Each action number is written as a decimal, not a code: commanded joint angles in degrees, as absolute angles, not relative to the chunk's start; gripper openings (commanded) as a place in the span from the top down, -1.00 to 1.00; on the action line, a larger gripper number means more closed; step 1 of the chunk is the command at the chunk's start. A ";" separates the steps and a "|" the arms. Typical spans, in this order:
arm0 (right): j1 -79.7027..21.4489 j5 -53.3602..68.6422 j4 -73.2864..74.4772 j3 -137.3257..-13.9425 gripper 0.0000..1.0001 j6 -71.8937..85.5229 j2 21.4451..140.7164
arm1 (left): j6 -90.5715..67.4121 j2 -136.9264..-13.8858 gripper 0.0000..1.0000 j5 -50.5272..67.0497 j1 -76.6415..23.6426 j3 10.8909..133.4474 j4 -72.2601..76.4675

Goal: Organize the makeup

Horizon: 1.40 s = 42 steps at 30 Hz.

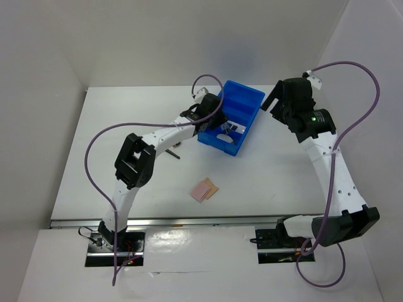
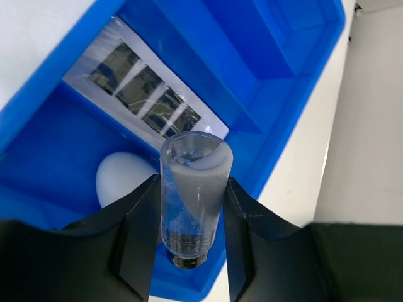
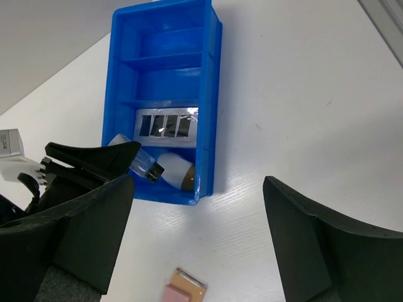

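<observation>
Left gripper (image 2: 191, 211): clenched on the clear tube (image 2: 195, 167).
Our move: we ease it low beside the sponge (image 2: 123, 179) in the tray (image 2: 296, 94), then release.
Right gripper (image 3: 198, 207): spread, empty.

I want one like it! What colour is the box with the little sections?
Bright blue; the box shows best in the right wrist view.

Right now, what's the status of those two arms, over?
Left gripper shut on clear tube over blue tray. Right gripper open, empty. Palette, sponge in tray; pink pads on table. Nothing seen in the way.
</observation>
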State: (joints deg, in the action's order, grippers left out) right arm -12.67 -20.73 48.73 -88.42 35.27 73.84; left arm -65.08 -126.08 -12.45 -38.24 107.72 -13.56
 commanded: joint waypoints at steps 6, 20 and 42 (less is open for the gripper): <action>-11.87 -20.74 48.96 -87.89 -0.81 34.19 73.21 | -68.12 -127.18 0.57 -15.99 -39.11 106.70 -15.46; -11.34 -18.54 47.81 -87.36 -0.81 34.19 74.26 | -62.50 -120.86 -0.80 -16.52 -39.63 104.50 -13.01; -14.49 -8.26 38.85 -85.42 -0.13 27.51 87.27 | -39.03 -94.49 0.82 -9.31 -25.23 97.49 -28.71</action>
